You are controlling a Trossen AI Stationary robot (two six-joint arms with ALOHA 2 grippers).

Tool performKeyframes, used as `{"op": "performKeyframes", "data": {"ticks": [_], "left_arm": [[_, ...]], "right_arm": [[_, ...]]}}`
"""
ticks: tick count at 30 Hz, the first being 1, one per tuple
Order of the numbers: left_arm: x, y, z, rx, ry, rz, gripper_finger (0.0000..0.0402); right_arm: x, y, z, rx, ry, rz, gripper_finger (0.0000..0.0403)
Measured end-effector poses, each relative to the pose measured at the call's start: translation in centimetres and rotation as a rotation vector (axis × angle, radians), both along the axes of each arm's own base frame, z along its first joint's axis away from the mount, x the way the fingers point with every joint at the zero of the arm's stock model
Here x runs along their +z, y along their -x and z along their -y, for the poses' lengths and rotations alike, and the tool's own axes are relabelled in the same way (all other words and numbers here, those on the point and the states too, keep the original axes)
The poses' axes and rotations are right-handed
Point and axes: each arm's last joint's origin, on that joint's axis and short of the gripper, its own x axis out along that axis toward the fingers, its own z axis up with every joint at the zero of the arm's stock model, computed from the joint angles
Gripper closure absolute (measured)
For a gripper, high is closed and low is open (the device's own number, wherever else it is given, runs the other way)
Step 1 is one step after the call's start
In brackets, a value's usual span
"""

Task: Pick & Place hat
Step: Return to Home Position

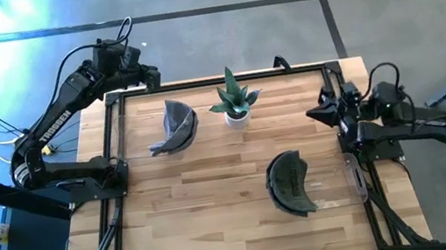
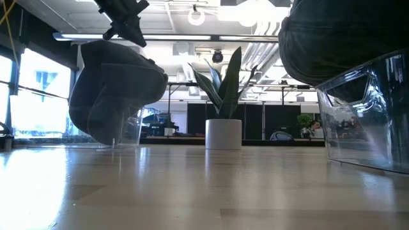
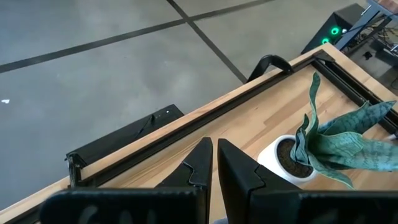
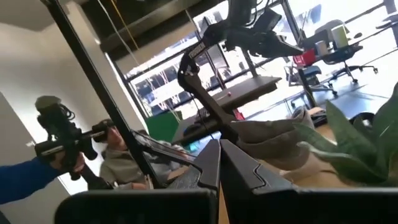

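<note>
Gray cap [image 1: 177, 125] lies in left clear bin [image 2: 131, 128], black cap [image 1: 289, 183] in right clear bin [image 1: 351, 184]. Left gripper [image 1: 147, 76] at the table [image 1: 221, 232] far edge and right gripper [image 1: 320, 112] at its right edge are empty, pinched narrow; only the right one moves, clear of the plant [image 1: 234, 101]

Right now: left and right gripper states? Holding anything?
Left gripper: closed, empty, over the table's far left edge.
Right gripper: closed, empty, at the table's right edge.

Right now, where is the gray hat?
In the high view the gray cap sits on the left side of the table, inside a clear bin, just left of the potted plant.
</note>
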Motion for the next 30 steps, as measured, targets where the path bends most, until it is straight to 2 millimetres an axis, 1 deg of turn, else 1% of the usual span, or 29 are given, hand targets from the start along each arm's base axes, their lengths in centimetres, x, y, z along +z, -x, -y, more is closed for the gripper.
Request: {"op": "performKeyframes", "data": {"ticks": [4,9,11,15,17,19,24,28,30], "left_arm": [[-0.1,0.0,0.0,0.001,0.006,-0.004,0.0380],[-0.1,0.0,0.0,0.003,0.008,-0.002,0.0380],[-0.1,0.0,0.0,0.003,0.008,-0.002,0.0380],[-0.1,0.0,0.0,0.003,0.008,-0.002,0.0380],[-0.1,0.0,0.0,0.003,0.008,-0.001,0.0380],[0.0,0.0,0.0,0.000,0.009,0.001,0.0380],[-0.1,0.0,0.1,-0.002,0.012,-0.001,0.0380],[-0.1,0.0,0.1,-0.003,0.013,-0.004,0.0380],[-0.1,0.0,0.1,-0.005,0.012,-0.005,0.0380]], "right_arm": [[-2.3,-0.3,-0.2,0.028,-0.023,0.033,0.0402],[-4.4,-0.5,-0.6,0.029,-0.033,0.044,0.0402],[-5.3,-0.6,-0.7,0.005,-0.085,0.038,0.0403],[-8.2,-0.7,-1.2,0.013,-0.124,0.040,0.0403],[-9.6,-0.7,-1.4,0.013,-0.141,0.083,0.0403],[-9.8,-0.5,-1.7,0.002,-0.146,0.074,0.0403],[-10.2,-0.2,-2.1,0.005,-0.041,0.059,0.0403],[-11.0,-0.3,-2.2,0.006,0.054,-0.021,0.0403],[-11.7,-0.4,-2.2,0.005,0.088,-0.092,0.0403]]}}
